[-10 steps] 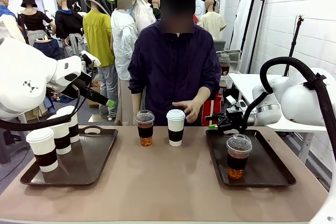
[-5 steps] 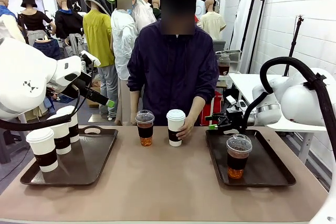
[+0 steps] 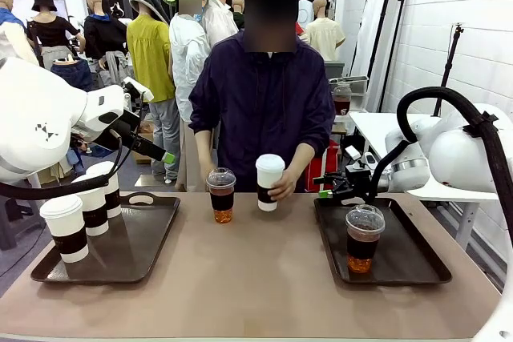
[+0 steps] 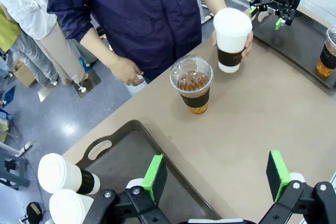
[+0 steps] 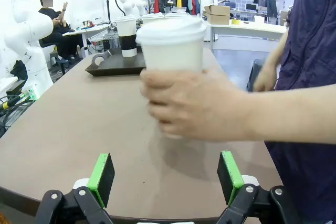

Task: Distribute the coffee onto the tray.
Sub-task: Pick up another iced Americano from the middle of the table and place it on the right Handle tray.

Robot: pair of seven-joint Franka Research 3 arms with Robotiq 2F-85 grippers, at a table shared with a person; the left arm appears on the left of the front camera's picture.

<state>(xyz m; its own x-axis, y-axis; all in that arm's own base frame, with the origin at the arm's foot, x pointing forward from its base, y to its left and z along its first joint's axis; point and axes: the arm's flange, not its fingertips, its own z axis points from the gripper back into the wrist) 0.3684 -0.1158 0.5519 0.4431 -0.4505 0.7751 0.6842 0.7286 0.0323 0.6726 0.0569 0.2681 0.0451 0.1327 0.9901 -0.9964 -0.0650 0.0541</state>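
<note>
The paper cup (image 3: 269,182), standing on the surface (image 3: 256,278) a second ago, is now lifted just above it in the person's hand (image 3: 284,186), beside the clear cup (image 3: 222,195). No handover is judged near. The right gripper (image 5: 167,178) and left gripper (image 4: 216,177) are held open, empty. A white lid and dark sleeve are seen on the upright cup.

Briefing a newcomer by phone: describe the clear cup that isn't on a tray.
Find the bare tabletop between the left tray and right tray. The clear dome-lidded cup stands there; its twin sits on that right tray, and its neighbour is white paper.
</note>
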